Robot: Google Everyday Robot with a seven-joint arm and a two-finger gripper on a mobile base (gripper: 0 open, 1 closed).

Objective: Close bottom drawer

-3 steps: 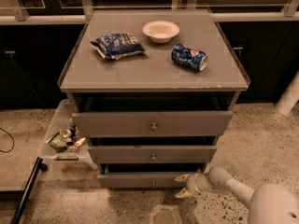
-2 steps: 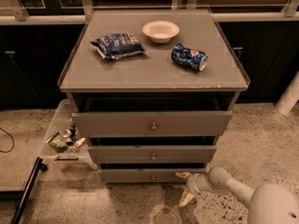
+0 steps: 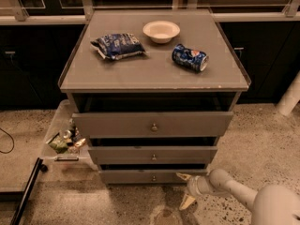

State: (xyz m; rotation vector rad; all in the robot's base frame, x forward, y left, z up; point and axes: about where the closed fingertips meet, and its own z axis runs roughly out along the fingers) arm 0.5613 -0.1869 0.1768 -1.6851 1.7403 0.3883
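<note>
The bottom drawer (image 3: 140,176) is the lowest and narrowest grey front of the cabinet, with a small round knob (image 3: 153,177) at its centre. It stands out only a little from the cabinet, less than the two drawers above it. My gripper (image 3: 185,189) is low at the right, just in front of the drawer's right end, on the white arm (image 3: 234,191). Its two pale fingers (image 3: 183,176) are spread apart and hold nothing. The upper finger is at the drawer front; I cannot tell if it touches.
The top drawer (image 3: 152,124) and middle drawer (image 3: 153,154) stand open, further out. On the cabinet top (image 3: 154,74) lie a blue chip bag (image 3: 117,46), a white bowl (image 3: 161,31) and a crushed blue can (image 3: 189,57). A clear bin (image 3: 61,137) of small items sits left.
The bottom drawer has slid inward and shows less dark gap above it. My gripper has barely moved and its fingers stay spread.
</note>
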